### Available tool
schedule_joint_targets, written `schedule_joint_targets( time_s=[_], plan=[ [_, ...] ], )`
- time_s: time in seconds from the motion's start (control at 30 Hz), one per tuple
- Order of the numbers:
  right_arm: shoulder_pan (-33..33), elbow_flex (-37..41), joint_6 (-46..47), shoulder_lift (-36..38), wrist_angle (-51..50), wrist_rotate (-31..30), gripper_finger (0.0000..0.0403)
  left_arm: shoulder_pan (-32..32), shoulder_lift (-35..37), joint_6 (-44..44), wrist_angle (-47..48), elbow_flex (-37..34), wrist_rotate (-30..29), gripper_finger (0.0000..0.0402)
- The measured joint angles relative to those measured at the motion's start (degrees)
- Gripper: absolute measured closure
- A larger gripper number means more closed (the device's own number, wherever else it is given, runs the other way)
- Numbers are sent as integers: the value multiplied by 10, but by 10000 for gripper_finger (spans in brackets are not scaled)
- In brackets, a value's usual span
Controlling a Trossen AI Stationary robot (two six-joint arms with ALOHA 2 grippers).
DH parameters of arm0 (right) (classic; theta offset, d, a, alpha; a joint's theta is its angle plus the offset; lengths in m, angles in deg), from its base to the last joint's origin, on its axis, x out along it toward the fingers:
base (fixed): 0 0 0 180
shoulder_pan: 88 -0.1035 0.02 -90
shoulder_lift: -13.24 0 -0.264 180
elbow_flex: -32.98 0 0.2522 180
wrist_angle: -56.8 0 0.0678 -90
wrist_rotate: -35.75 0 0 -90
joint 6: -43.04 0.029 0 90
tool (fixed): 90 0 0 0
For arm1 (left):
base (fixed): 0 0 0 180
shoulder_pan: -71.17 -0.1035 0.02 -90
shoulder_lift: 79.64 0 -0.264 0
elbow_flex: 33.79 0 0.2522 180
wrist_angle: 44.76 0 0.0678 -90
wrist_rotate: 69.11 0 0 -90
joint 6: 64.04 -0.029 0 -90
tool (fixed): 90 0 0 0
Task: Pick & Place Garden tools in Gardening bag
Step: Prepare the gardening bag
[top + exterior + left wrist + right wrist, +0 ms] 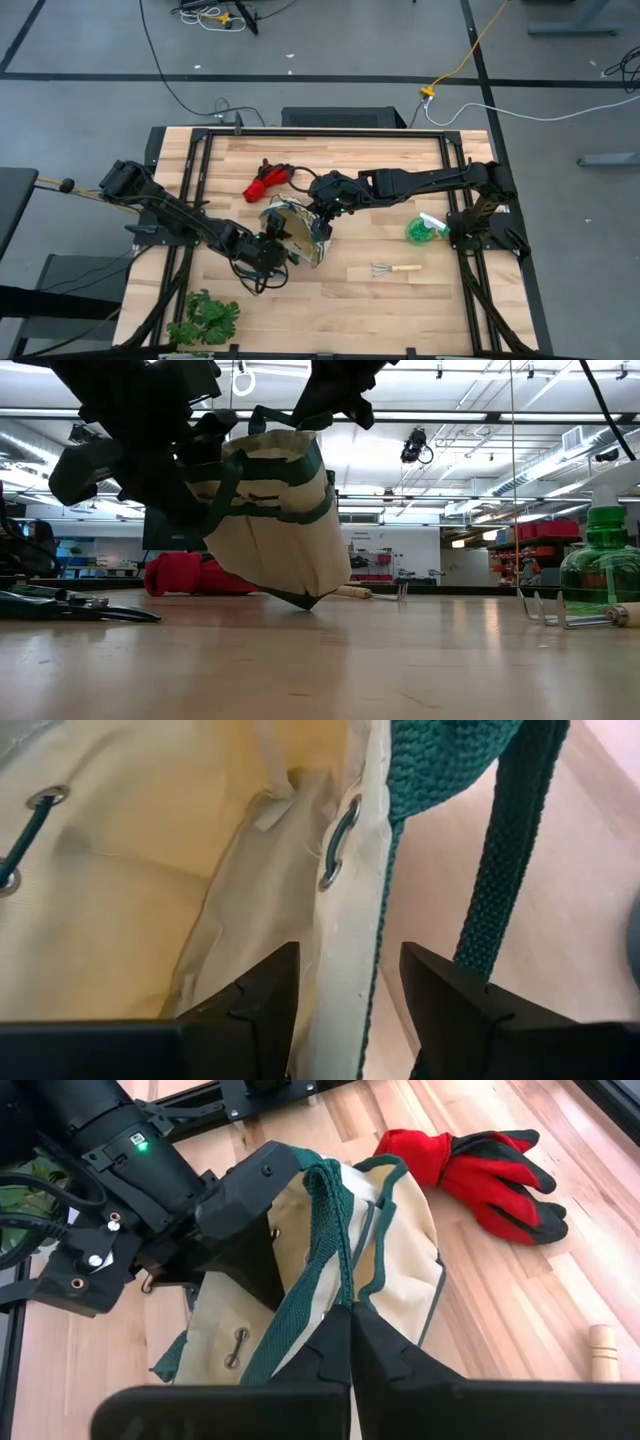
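Both my hands are at the gardening bag (297, 232): left hand (345, 1010) part open around its rim, right hand (350, 1342) clamped on its strap.

Bright overhead lighting, backlit dark silhouettes, soft shadows

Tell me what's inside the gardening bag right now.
The left wrist view shows only bare beige lining and metal eyelets inside the gardening bag; no tool is visible. The bottom is hidden by folds. The gloves and two rakes lie outside on the table.
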Motion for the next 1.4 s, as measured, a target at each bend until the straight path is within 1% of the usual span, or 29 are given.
schedule_joint_targets(
  time_s=[0.07,0.17,0.47,0.5,0.7,0.87,1.03,1.13,1.4],
  plan=[
    [0,0,0,0,0,0,403,0,0,0,0,0,1,231],
    [0,0,0,0,0,0,403,0,0,0,0,0,7,257],
    [11,0,-4,0,-20,-1,403,0,0,2,0,0,50,383],
    [13,0,-4,0,-23,-1,403,0,0,2,0,0,54,390],
    [30,0,-4,0,-41,-2,403,1,0,21,0,0,81,383],
    [48,0,-8,0,-64,-2,403,1,0,34,0,0,121,394],
    [65,0,-17,0,-76,-1,403,1,0,50,0,0,138,389],
    [76,0,-18,0,-83,0,403,1,0,50,0,0,159,394],
    [102,0,-30,0,-96,5,403,1,0,98,0,0,204,389]
  ],
)
